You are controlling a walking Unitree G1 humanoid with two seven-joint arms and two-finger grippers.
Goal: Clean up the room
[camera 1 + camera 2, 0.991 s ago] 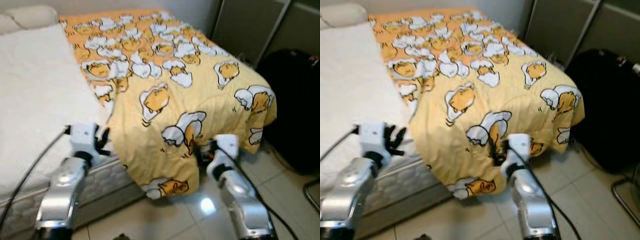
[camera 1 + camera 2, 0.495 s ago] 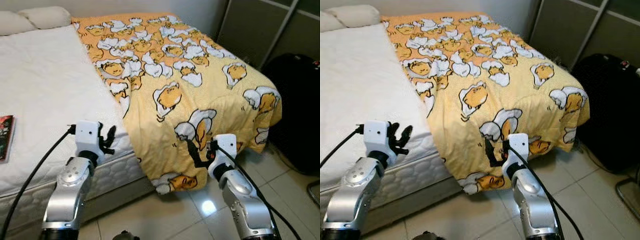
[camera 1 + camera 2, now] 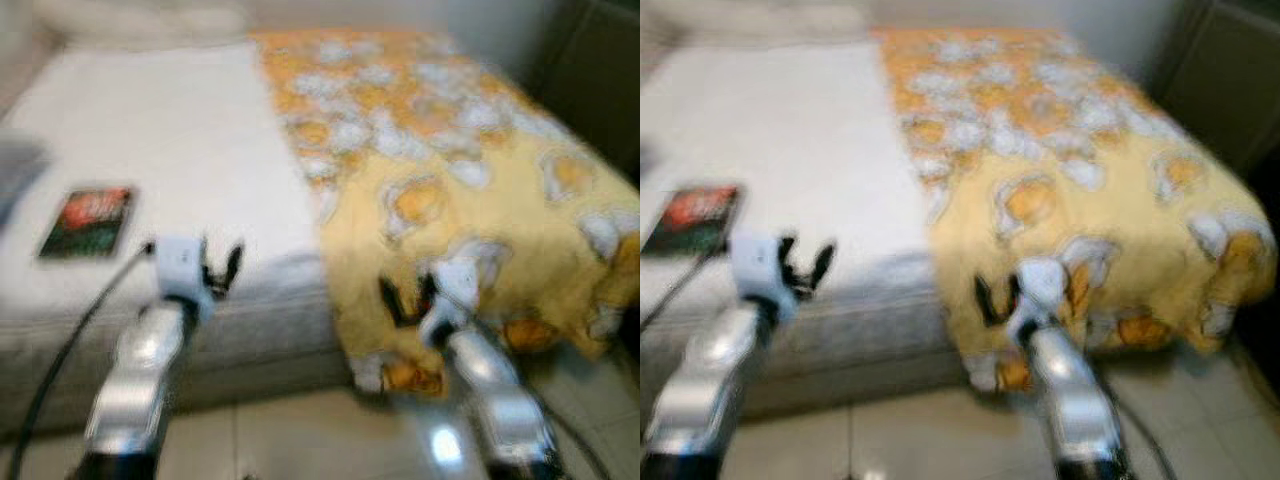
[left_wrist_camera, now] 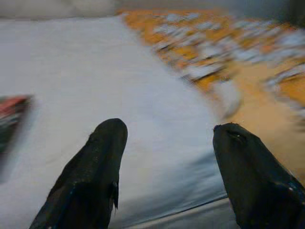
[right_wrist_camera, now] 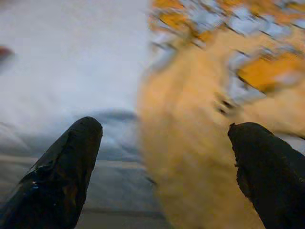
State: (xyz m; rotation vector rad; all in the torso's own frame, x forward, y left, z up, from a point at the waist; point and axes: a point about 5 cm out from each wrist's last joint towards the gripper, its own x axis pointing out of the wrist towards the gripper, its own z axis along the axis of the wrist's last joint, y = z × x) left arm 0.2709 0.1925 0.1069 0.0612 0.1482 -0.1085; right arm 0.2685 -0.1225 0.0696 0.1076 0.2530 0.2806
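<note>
Both eye views are blurred, yet the scene reads clearly enough: a bed (image 3: pixel 190 170) with a bare white mattress top fills the upper part of the picture, and a yellow blanket (image 3: pixel 470 200) printed with white and orange cartoon figures covers its half from about 12 o'clock round to 3 o'clock, draping over the foot edge down towards the tiled floor (image 3: pixel 300 440). A small book or magazine with a dark red and green cover (image 3: pixel 88 221) lies flat on the white mattress at about 9 o'clock, well apart from the blanket. The left gripper (image 3: pixel 220 272) hovers at the mattress edge, at about 9 o'clock, its jaws spread apart with nothing between them; the left wrist view looks between them across the white sheet to the blanket's border. The right gripper (image 3: pixel 405 297) hangs before the draped end of the blanket at about 5 o'clock, jaws likewise apart and empty, framing the blanket's hanging edge in the right wrist view.
</note>
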